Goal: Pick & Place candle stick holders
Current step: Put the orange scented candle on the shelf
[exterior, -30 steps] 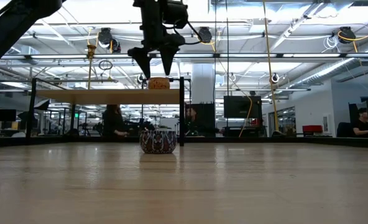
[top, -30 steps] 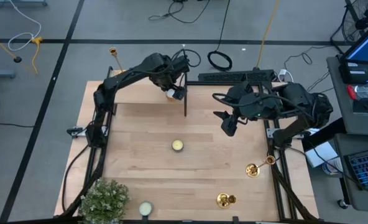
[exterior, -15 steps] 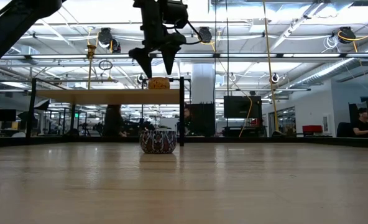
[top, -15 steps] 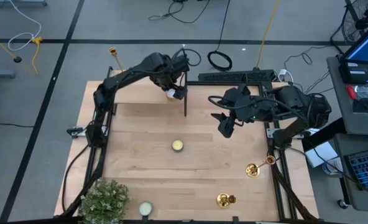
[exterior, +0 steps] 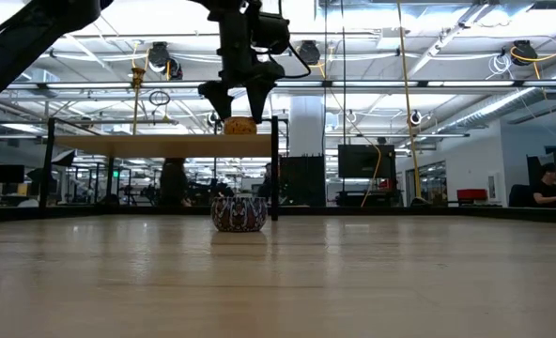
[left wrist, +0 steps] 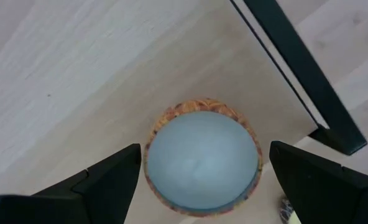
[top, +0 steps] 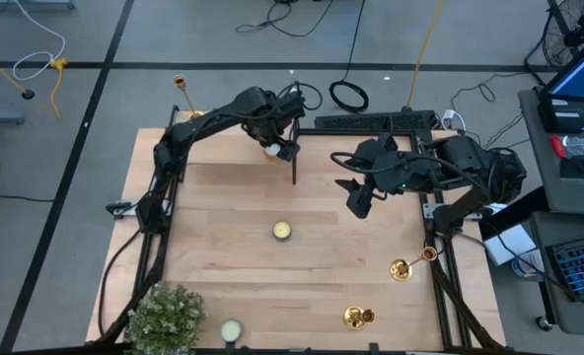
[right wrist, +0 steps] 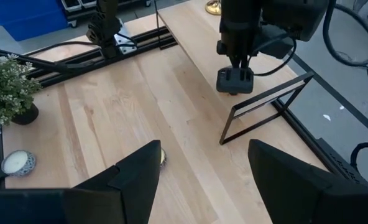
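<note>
Table [top: 233, 227]: pale wood, matt, fine straight grain. Shelf frame [right wrist: 258, 109]: black metal, matt. 3 candle stick holders [top: 401, 268] [top: 358, 317] [top: 181, 83]: polished brass-coloured metal, glossy. Candle on shelf [left wrist: 202, 157]: smooth matt wax top, patterned rim. Plant [right wrist: 7, 84]: frosted-looking matt foliage. Left gripper [exterior: 240, 97], right gripper [top: 356, 202]: matt black.

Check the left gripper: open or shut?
Open. The left gripper hovers over the round patterned-rim candle, jaws spread on either side without touching it.

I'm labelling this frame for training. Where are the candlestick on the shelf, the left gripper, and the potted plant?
candlestick on the shelf [top: 182, 91], high view, on its stem.
left gripper [left wrist: 199, 180], left wrist view, midway between its open fingertips, above a round candle.
potted plant [top: 164, 318], high view, on its foliage.
</note>
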